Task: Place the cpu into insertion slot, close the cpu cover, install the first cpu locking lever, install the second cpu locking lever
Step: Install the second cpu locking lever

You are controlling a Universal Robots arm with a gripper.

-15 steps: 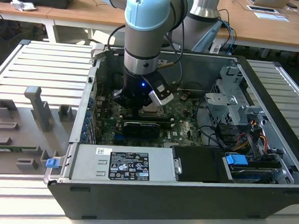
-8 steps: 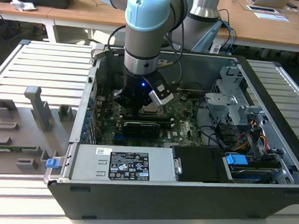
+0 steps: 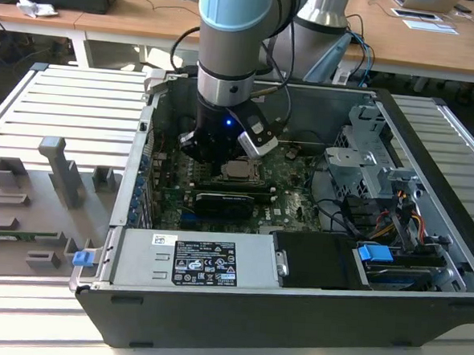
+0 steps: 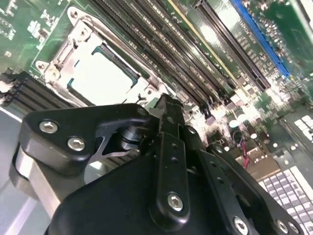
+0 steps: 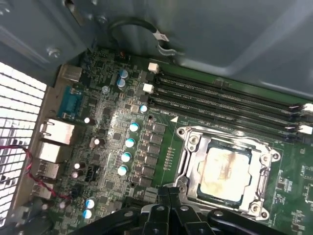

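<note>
— Inside the open grey metal computer case [image 3: 425,261], where's the pale silver-grey square cpu [image 5: 223,169]?
— Seated in the dark metal-rimmed insertion slot [image 5: 193,164] on the green motherboard [image 5: 112,142], framed by the thin silver-grey cpu cover [image 5: 264,171], lying flat.
— And the black gripper [image 4: 168,105]?
— Just beside the socket, at its 9 o'clock in the exterior view, fingers pressed together, holding nothing.
</note>
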